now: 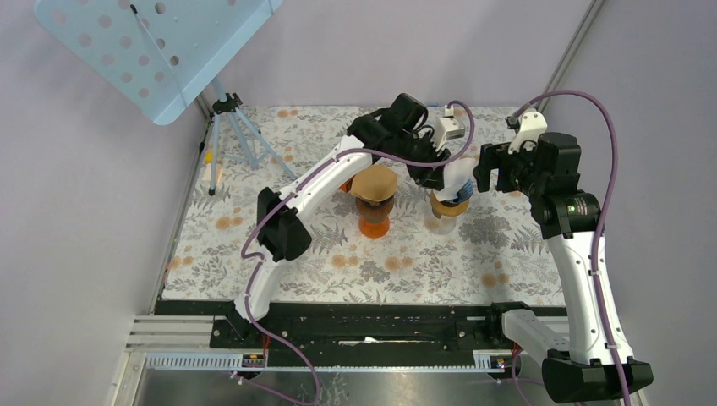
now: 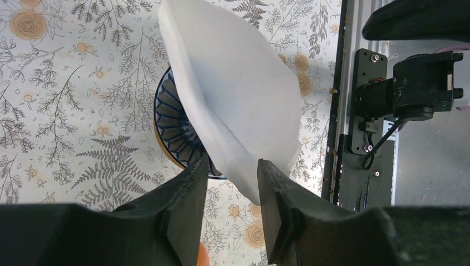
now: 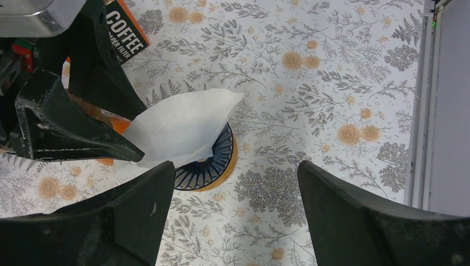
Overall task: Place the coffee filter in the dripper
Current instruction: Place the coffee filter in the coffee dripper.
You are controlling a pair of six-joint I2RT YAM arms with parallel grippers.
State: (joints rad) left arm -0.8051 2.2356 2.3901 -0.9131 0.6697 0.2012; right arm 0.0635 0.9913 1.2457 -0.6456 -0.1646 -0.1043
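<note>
Seating the coffee filter [image 2: 233, 83] squarely is the job now. In the left wrist view it leans over the dripper [image 2: 174, 122], covering the 3 o'clock side and leaving the ribbed wall bare at 9 o'clock. It looks half in rather than settled.

The left gripper [image 2: 233, 166] has its fingers partly apart, with the paper's lower corner loose between them rather than pinched, as far as I can judge. The right gripper [image 3: 234, 166] hangs at the dripper's 3 o'clock with its fingers spread wide and empty.

To finish well, the left fingers should part fully and lift straight up so the paper is not dragged out. A gentle nudge toward 9 o'clock would help if the cone stays tilted. Thin paper springs back easily, so any push on the table [image 3: 332, 72] side should be light.
</note>
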